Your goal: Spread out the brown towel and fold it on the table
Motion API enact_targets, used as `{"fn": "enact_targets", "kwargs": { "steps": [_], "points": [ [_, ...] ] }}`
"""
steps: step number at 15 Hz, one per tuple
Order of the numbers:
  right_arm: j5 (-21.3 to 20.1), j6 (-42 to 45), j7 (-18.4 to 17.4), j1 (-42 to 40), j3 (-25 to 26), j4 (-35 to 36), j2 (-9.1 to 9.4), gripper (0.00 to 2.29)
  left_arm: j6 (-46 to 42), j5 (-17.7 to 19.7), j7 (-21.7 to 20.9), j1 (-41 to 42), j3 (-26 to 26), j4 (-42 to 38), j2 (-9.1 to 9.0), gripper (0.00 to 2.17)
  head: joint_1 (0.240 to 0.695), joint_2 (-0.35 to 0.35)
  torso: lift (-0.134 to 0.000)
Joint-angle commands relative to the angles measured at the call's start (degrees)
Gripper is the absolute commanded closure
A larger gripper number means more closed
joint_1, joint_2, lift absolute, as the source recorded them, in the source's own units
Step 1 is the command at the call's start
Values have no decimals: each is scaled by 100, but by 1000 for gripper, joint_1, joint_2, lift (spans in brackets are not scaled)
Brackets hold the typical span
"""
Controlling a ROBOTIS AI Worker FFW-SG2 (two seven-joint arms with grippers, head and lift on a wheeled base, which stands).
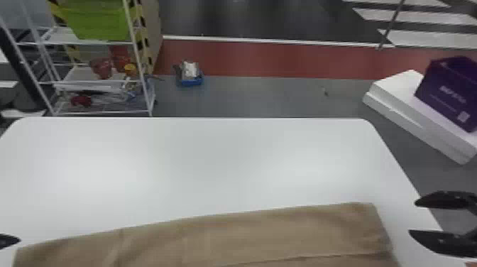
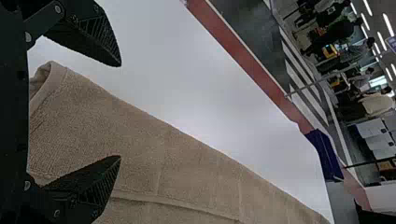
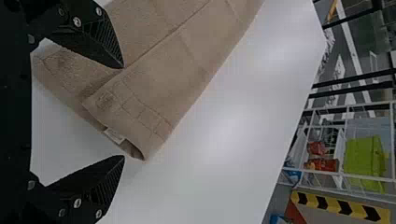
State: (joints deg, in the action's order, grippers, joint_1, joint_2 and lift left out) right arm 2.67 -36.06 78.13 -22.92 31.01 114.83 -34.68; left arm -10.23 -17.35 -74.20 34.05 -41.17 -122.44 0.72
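The brown towel [image 1: 248, 238] lies towards the near side of the surface [image 1: 213, 159], its length running across from left to right, with a broad bare stretch between it and the far edge. Its right end sits a little closer to that far edge than its left, so the strip is slightly askew. A free edge runs lengthwise along the top layer, which suggests the far part was turned back towards the robot, putting the smooth crease on the far side and leaving both short ends exposed for the next fold. The left gripper [image 2: 120, 111] is at the left end, its jaws well apart with nothing between them, placed as if to let go of or take up that corner. The right gripper [image 3: 123, 112] is beyond the towel's right end, towards the right edge of the surface; its jaws too are spread and empty, and from there they could close on the short end from the side. At that end the layers do not line up: a small white label [image 3: 114, 136] peeks out by the mouth of the fold. The lengthwise fold looks largely made, with a crosswise one probably to come. That would call for pinching all the layers together, since catching only the upper one could open the fold or drag it further off square.
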Motion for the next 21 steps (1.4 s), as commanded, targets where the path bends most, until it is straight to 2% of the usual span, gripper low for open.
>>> {"fn": "enact_targets", "kwargs": {
  "steps": [1,2,3,5,6,7,8,10,12,13,15,16,18,21],
  "points": [
    [-425,428,19,94,-139,224,471,127,0,-5,2,-4,39,44,-2,215,695,-80,-124],
    [-759,428,19,244,-209,355,796,124,0,39,11,-4,56,44,-11,215,695,-68,-124],
    [-953,270,19,253,-482,391,866,127,-17,100,108,5,83,106,-11,215,695,-57,-124],
    [-1278,94,19,551,-965,171,937,127,-88,250,600,-4,241,238,7,215,695,-24,-124],
    [-1357,112,19,666,-1124,74,954,127,-88,250,925,-4,355,247,-2,215,695,19,-124],
    [-1331,94,19,718,-1185,57,989,127,-53,232,960,-30,417,282,16,215,695,19,-124],
    [-1339,94,19,745,-1185,57,1042,127,193,162,697,-144,443,343,33,218,695,43,-124],
    [-1383,76,19,736,-1159,65,1042,127,756,30,239,-496,452,660,156,221,695,45,-124],
    [-1383,59,19,683,-1097,65,1025,127,1195,-313,187,-768,531,932,297,225,695,48,-124],
    [-1383,59,19,666,-1071,65,1016,127,1248,-322,37,-944,531,1117,367,228,695,54,-124],
    [-1357,76,19,622,-1018,57,1016,127,1494,-489,11,-1155,540,1292,447,245,695,63,-124],
    [-1348,94,19,595,-1009,57,1016,127,1494,-603,-191,-1278,540,1389,490,346,695,67,-124],
    [-1348,112,19,578,-1001,57,1016,127,1705,-647,-244,-1340,531,1433,596,714,695,75,-124],
    [-1366,147,19,578,-992,39,1007,127,1652,-664,-341,-1340,461,1424,605,1204,695,87,-124]
  ]
}}
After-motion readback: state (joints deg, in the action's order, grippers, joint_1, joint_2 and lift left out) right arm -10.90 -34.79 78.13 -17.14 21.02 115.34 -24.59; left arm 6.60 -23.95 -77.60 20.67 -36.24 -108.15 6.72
